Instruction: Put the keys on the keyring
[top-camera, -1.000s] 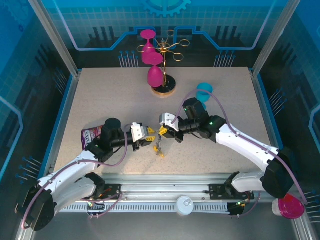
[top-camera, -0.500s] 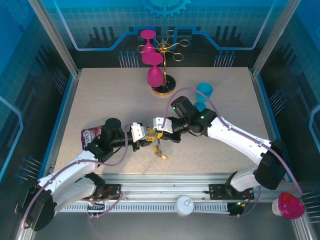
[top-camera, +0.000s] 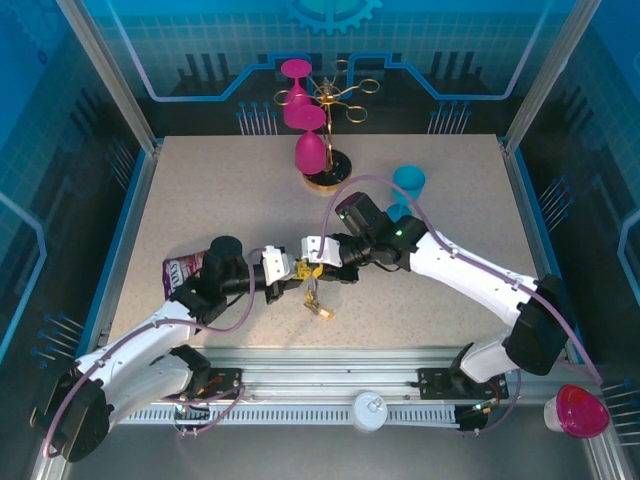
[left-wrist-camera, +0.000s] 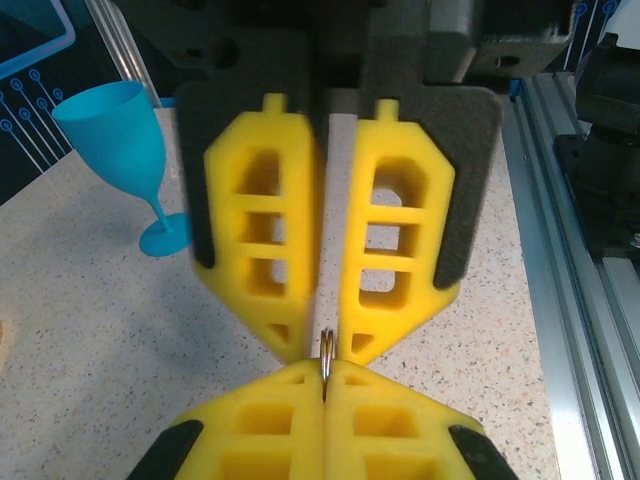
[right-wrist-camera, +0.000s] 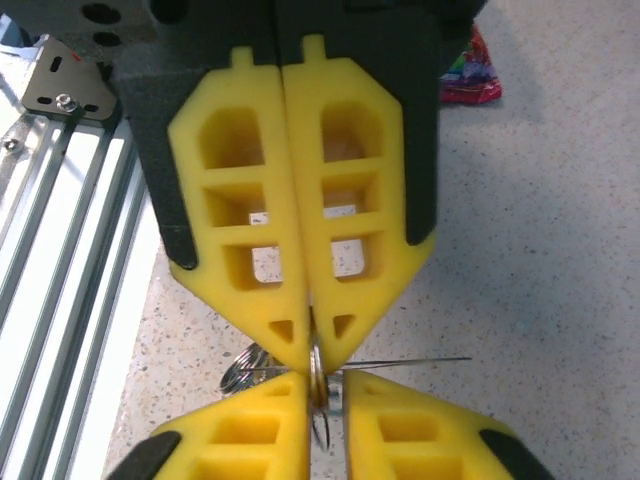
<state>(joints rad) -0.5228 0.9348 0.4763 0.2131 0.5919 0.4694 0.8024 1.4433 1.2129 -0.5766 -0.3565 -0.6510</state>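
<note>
Key-threading at the bench, left to right: a purple packet (top-camera: 180, 270) lies beside the left arm, whose left gripper (left-wrist-camera: 325, 372) is pinched tight on the thin metal keyring (left-wrist-camera: 326, 350), held above the table (top-camera: 200, 200) near its front edge with the keys (top-camera: 318, 304) dangling beneath. Tip to tip with it, the right gripper (right-wrist-camera: 325, 388) shows its jaws slightly parted, the ring sitting in the gap. A blue goblet (top-camera: 408, 182) stands behind. The likely risk: with one narrow pinch carrying everything, the ring could twist or slip as the keys swing, dropping the bunch.
</note>
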